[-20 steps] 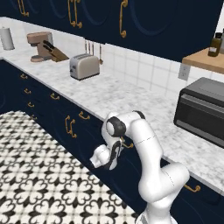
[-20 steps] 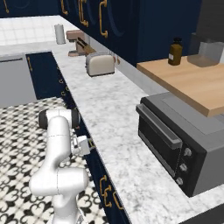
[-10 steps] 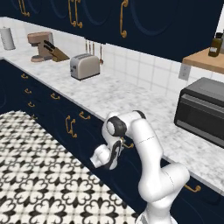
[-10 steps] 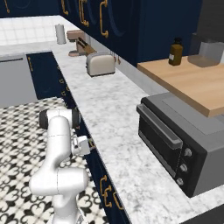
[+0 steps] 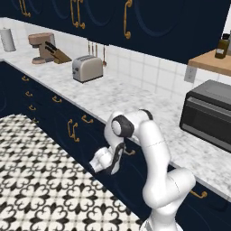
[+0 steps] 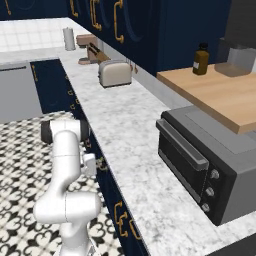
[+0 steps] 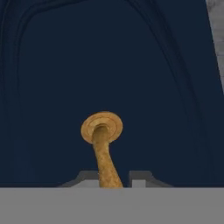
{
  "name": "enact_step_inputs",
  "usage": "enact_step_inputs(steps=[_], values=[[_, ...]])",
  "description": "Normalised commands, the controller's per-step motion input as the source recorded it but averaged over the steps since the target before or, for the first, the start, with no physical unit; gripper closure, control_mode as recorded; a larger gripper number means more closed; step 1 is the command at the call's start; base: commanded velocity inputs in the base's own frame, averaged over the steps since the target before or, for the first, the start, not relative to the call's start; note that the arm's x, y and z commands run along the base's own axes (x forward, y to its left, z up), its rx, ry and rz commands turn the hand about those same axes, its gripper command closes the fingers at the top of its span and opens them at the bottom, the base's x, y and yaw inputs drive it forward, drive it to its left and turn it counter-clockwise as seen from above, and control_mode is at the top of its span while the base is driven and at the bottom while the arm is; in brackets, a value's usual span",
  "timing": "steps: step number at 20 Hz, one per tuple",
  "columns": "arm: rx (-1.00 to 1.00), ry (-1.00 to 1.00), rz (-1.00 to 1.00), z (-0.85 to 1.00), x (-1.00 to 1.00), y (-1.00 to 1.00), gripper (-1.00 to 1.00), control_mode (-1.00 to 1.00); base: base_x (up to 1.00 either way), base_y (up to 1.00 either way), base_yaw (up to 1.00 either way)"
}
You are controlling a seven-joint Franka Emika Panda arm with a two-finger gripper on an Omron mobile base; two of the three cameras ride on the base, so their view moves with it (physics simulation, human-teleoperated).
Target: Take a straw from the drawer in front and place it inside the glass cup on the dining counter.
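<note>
Navy drawer front, brass handle (bowed) between fingers

Marble worktop — toaster, microwave, knife block, coffee machine, paper roll.

A rendered home kitchen. A long marble surface runs over navy-blue base cabinets with brass handles. On it stands a silver toaster; beyond the toaster, farther along the wall, are a brown coffee machine, a knife block and a paper-towel roll. On the toaster's other side sits a dark microwave, with a wooden shelf carrying a brown bottle above it. Navy wall cupboards hang over a white tiled backsplash. The floor is black-and-white patterned tile.
</note>
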Motion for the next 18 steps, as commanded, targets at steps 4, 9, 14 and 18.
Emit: enact_step_inputs(steps=[4,9,14,18], values=[[0.05,0.07,0.04,0.00,-0.62,0.70,1.00,-1.00,0.00,0.00,0.00],[0.04,0.13,0.03,0.00,-0.64,0.89,1.00,-1.00,0.00,0.00,0.00],[0.05,0.17,0.03,0.00,-0.63,0.94,1.00,-1.00,0.00,0.00,0.00],[0.04,0.17,0.03,0.00,-0.63,1.00,1.00,-1.00,0.00,0.00,0.00]])
